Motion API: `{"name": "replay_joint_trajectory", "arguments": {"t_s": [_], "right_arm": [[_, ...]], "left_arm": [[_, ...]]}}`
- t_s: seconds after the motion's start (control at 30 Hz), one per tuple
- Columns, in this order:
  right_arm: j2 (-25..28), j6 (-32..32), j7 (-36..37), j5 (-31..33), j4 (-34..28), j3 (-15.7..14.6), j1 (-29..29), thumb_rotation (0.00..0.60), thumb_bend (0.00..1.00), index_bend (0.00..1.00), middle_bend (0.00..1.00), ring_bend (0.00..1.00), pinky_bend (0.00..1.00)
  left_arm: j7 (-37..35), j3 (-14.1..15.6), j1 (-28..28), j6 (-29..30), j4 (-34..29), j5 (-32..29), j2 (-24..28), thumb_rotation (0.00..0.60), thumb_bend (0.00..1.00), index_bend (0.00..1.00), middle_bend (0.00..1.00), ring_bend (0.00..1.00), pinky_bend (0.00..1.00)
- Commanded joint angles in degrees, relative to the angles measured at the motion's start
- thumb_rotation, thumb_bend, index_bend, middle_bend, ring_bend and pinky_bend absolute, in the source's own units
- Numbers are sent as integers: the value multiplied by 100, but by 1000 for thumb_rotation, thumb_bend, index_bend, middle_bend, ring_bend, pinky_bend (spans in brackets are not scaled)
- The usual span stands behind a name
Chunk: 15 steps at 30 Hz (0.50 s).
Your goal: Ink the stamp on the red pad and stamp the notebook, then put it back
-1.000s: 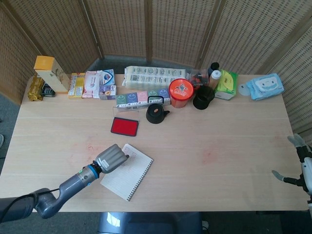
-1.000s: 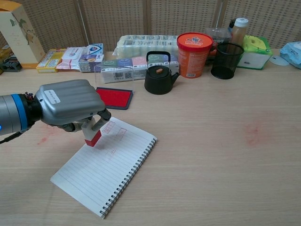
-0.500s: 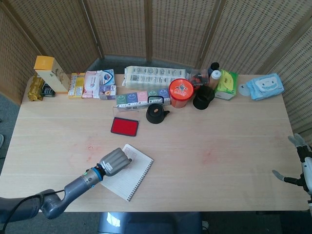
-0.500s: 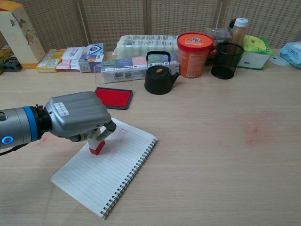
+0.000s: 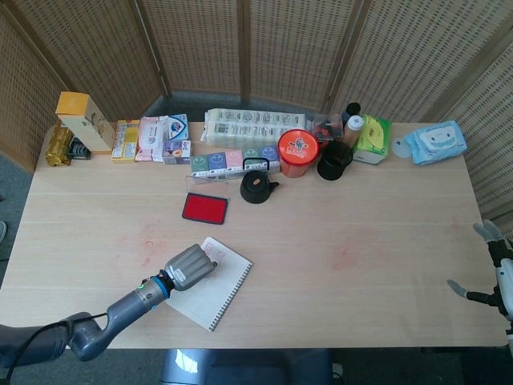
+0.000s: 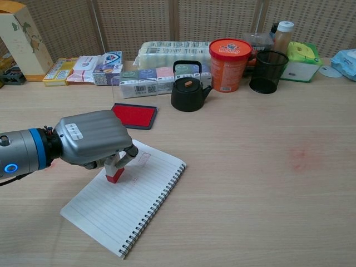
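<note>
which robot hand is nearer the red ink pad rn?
Left. The left robot hand holds the stamp on the notebook, just in front of the red ink pad. The right robot hand is at the table's far right edge.

The red-based stamp (image 6: 115, 176) stands pressed on the open spiral notebook (image 6: 139, 206), near the open red ink pad (image 6: 135, 115).

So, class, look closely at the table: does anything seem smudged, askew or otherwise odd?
Faint red smudges mark the bare table: one to the right, and one near the left hand in the head view. The notebook lies at an angle to the table edge.
</note>
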Motion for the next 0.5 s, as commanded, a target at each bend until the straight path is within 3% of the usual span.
{"name": "replay_joint_trajectory", "arguments": {"t_s": [0.03,0.5], "right_arm": [[1,0,1,-2,-1,-2,-1,600,78,0,0,0,0],[-7,-11,-19,-27,-8,-16,9,600,78,0,0,0,0]], "left_arm": [[2,3,4,4,-3,3,2,600,402,637,1000,1000,1000],[2,18,35,0,33,-10,-32,600,402,637,1000,1000,1000]]}}
